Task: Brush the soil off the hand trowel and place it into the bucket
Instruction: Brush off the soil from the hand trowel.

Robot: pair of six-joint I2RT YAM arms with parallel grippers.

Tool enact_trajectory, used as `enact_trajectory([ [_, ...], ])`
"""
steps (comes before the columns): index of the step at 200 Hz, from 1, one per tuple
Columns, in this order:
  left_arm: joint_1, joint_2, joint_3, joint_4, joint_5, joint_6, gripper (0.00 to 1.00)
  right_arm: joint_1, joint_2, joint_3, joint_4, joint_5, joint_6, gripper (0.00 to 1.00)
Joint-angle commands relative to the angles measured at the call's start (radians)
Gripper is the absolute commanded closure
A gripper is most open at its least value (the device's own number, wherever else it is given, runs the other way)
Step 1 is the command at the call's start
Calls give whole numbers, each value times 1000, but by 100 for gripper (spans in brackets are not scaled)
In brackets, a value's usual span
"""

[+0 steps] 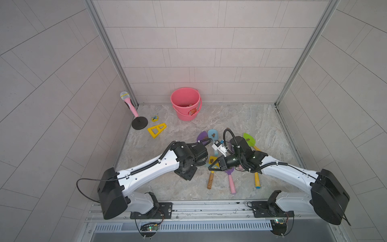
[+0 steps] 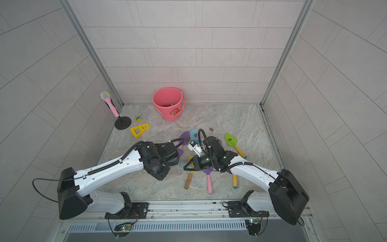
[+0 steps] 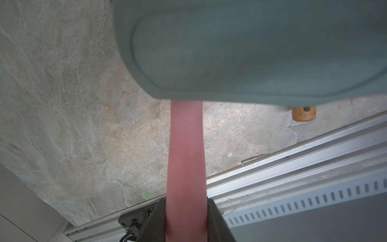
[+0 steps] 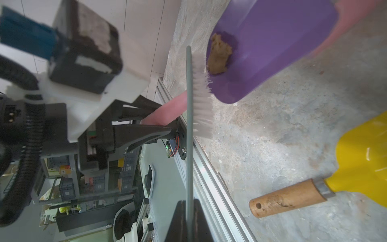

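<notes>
The left claw [image 3: 186,207] is gripping a pink trowel handle [image 3: 186,146] while the right claw [image 4: 189,209] is holding a brush [image 4: 201,90] beside soil [image 4: 218,55].

Over by the left wall, a pink toy microphone [image 1: 128,102] leans on its round black stand [image 1: 139,123]. Just beside it lie a small yellow tile [image 1: 155,118] and a yellow triangular frame [image 1: 157,130].

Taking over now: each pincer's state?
Left pincer: shut on a pink plastic trowel handle.
Right pincer: shut on a flat grey-green white-bristled brush.
</notes>
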State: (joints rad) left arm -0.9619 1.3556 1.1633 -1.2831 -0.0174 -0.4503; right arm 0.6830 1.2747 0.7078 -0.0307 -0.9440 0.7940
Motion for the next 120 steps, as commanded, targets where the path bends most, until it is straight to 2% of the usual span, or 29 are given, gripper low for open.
enact_trajectory([
  [1, 5, -30, -13, 1, 15, 29, 100, -17, 5, 19, -18, 60, -3, 100],
  [76, 4, -66, -37, 7, 14, 34, 100, -183, -81, -21, -53, 77, 14, 100],
  [120, 7, -77, -47, 23, 5, 22, 100, -177, -171, -31, -5, 92, 40, 100],
])
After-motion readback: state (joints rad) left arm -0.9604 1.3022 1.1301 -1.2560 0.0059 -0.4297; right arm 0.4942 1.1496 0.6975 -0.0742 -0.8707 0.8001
